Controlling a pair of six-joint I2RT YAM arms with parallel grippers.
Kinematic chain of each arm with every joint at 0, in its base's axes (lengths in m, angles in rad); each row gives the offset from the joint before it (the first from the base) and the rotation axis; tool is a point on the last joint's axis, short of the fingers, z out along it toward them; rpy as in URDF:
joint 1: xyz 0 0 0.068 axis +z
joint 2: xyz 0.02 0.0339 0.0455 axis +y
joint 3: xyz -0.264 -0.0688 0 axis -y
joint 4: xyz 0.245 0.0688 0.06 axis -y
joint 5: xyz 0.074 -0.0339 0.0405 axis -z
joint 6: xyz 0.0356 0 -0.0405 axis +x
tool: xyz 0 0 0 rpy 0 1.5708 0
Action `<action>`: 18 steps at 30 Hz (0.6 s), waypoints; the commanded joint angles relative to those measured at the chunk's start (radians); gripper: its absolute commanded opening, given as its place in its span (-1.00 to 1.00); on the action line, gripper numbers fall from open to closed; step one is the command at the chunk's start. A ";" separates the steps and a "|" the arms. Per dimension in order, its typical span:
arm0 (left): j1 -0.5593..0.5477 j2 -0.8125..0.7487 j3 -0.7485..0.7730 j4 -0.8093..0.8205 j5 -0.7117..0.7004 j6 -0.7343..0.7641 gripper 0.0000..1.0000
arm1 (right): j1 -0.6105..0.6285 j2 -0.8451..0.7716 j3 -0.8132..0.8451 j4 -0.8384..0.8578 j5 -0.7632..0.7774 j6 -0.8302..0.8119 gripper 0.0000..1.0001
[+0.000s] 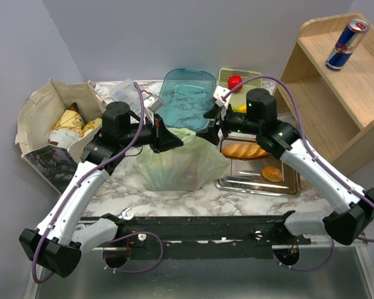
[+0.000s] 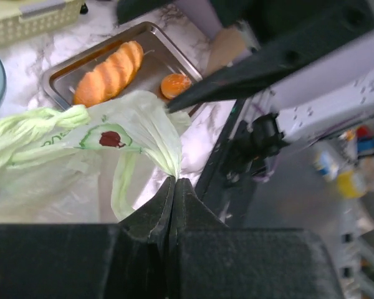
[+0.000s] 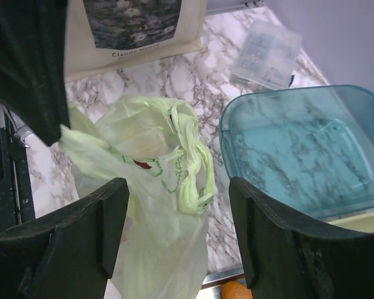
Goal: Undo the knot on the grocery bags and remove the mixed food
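Note:
The pale green grocery bag (image 1: 174, 163) lies slumped on the marble table between both arms. My left gripper (image 2: 174, 180) is shut on a pinched fold of its thin fabric, at the bag's near top edge (image 1: 176, 141). The knot (image 3: 196, 163), a bunched twist of the handle loops, hangs on the bag's side; it also shows in the left wrist view (image 2: 31, 126). My right gripper (image 3: 177, 208) stands open just above the bag, its fingers either side of the twisted loops without touching them. The beige tote (image 1: 47, 118) stands open at far left with wrapped food (image 1: 68, 121) inside.
A teal plastic tub (image 1: 187, 96) sits behind the bag. A metal tray (image 1: 255, 182) at right holds a bread loaf (image 1: 244, 150) and a bun (image 1: 272, 174). A yellow basket (image 1: 238, 76) is at the back. A wooden shelf (image 1: 336, 93) carries a drink can (image 1: 347, 43).

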 commanded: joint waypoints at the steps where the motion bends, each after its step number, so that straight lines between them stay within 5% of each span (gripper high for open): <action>1: 0.033 0.025 0.023 0.062 -0.114 -0.452 -1.00 | 0.018 -0.105 -0.073 0.091 0.075 -0.021 0.42; 10: 0.076 0.084 0.055 0.183 -0.095 -0.722 -1.00 | 0.110 -0.101 -0.074 0.079 0.042 -0.105 0.29; 18: 0.086 0.101 0.120 0.195 -0.088 -0.782 -1.00 | 0.189 -0.034 -0.106 0.178 0.098 -0.139 0.29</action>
